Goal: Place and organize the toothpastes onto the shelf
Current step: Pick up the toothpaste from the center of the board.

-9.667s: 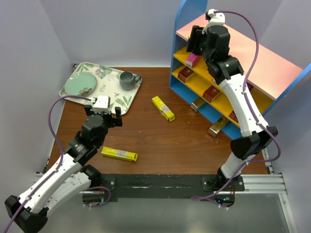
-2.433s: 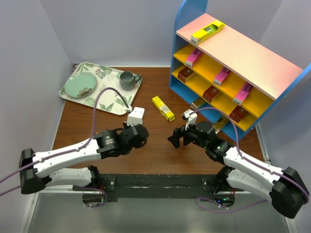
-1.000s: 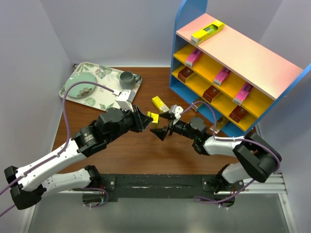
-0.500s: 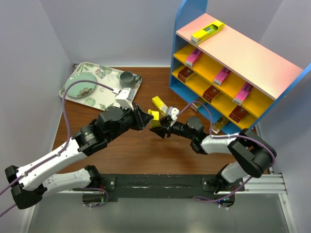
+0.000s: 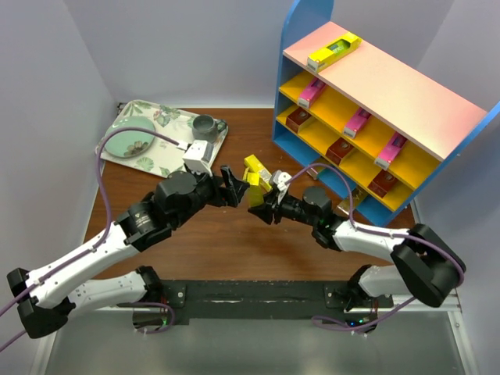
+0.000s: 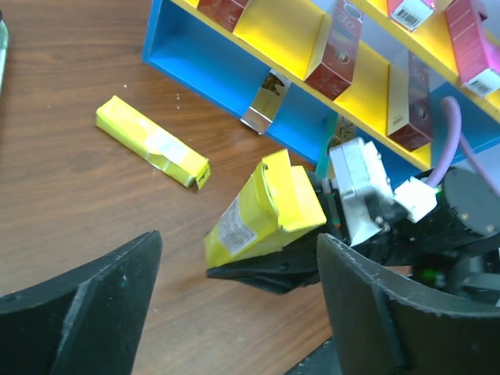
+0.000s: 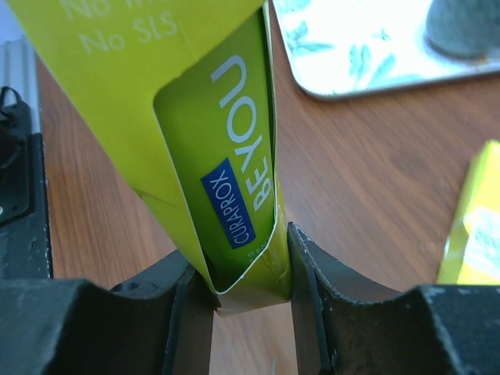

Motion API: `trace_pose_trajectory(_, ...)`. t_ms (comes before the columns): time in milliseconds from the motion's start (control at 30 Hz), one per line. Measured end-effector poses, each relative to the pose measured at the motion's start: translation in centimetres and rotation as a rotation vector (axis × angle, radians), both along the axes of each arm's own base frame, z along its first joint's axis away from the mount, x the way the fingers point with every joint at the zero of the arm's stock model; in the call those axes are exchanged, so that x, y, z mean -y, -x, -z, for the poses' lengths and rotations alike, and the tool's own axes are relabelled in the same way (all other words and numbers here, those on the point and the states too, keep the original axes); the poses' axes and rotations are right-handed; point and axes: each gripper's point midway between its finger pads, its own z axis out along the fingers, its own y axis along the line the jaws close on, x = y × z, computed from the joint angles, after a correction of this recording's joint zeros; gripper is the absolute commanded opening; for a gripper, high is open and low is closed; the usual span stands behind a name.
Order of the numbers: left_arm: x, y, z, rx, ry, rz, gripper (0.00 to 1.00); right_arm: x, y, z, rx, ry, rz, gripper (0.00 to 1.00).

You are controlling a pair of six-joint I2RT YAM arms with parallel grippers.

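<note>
one yellow toothpaste carton (image 6: 262, 207) is up off the desk (image 5: 234, 242) near its middle, tilted, with its lower end clenched between the right fingers (image 7: 183, 312); its end flap hangs open. the left fingers (image 6: 86, 312) are spread wide and hold nothing, both still short of the carton's free end and, in the wrist view, touching neither side of it. a second yellow carton (image 6: 152, 142) lies flat on the desk just beyond, near the foot of the shelf (image 5: 383, 82). a third yellow carton (image 5: 333, 51) lies on the shelf's pale pink top board. three pink cartons (image 5: 357, 122) stand apart along the upper yellow board, and three dark red cartons (image 5: 340, 148) along the board below. at the far left corner of the desk sits a floral tray (image 5: 168, 160) carrying a green plate (image 5: 129, 141) and a grey cup (image 5: 205, 127).
</note>
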Motion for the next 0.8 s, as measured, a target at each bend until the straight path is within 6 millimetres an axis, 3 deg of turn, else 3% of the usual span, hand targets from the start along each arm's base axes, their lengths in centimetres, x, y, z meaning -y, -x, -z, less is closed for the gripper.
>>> trace_pose_trajectory(100,-0.4,0.2,0.8,0.023,-0.009,0.008,1.00,0.8,-0.1,0.5,-0.048,0.044,0.041,0.23)
trace_pose_trajectory(433,1.2,0.8,6.9,0.011,0.006,0.088,1.00,2.8,0.5,2.0,-0.221,0.179,0.164,0.26)
trace_pose_trajectory(633,2.5,0.3,7.0,0.034,0.100,0.090,0.98,2.9,1.4,2.6,-0.279,0.238,0.202,0.27)
trace_pose_trajectory(800,3.1,-0.5,6.5,0.042,0.165,0.061,0.86,2.9,1.7,2.7,-0.304,0.258,0.228,0.27)
